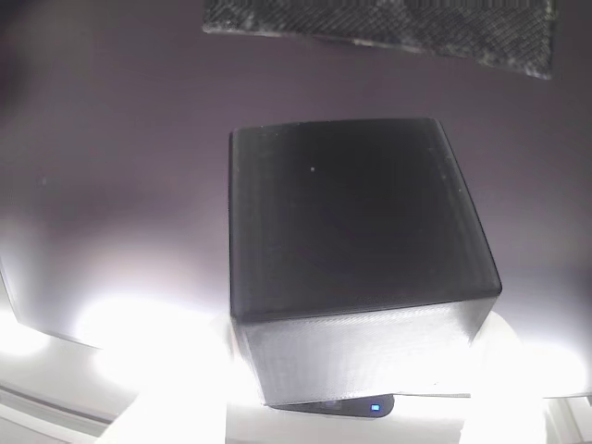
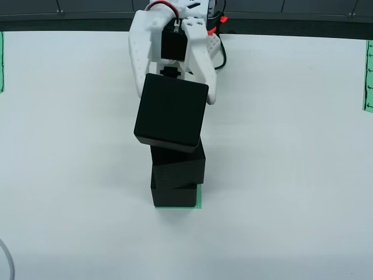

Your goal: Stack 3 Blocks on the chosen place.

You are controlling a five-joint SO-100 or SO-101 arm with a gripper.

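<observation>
No words, labels, brand names or numbers can be read in either view. Far to the right of the pincer (image 2: 175,87) in the view from above, a green strip (image 2: 368,76) at the desk (image 2: 291,175) edge carries small dark marks, too small to tell as letters or figures.

The tabletop (image 2: 291,175) is white and flat in the view from above. A dark strip (image 2: 70,14) runs along its far edge. A thin grey cable (image 2: 8,256) curls at its near left corner.
</observation>
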